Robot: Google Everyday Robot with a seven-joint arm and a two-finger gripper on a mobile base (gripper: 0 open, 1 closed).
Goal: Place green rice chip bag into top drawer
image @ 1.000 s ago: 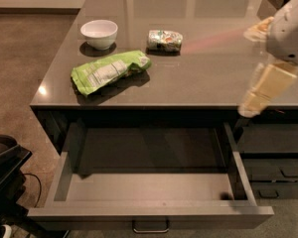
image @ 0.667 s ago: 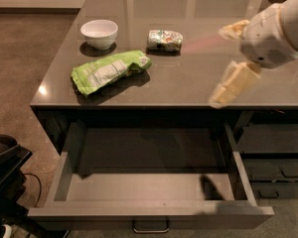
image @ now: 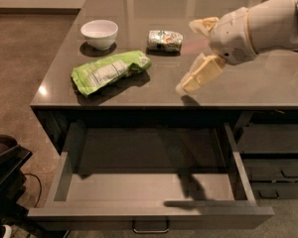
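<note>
The green rice chip bag (image: 109, 71) lies flat on the grey counter (image: 248, 83), left of centre, its white label panel up. The top drawer (image: 149, 182) stands pulled wide open below the counter's front edge, its grey interior bare, its metal handle (image: 150, 228) at the bottom. My gripper (image: 191, 53) hangs over the counter to the right of the bag, well apart from it. Its two cream fingers (image: 201, 73) are spread apart and hold nothing.
A white bowl (image: 99, 33) sits at the back left of the counter. A small whitish-green packet (image: 165, 39) lies behind the bag. Narrower dark drawers (image: 283, 170) are at the right. Dark equipment (image: 5, 182) stands on the floor at left.
My gripper and arm have moved left across the counter, from the right edge toward the bag. The bag, bowl, packet and drawer have not moved.
</note>
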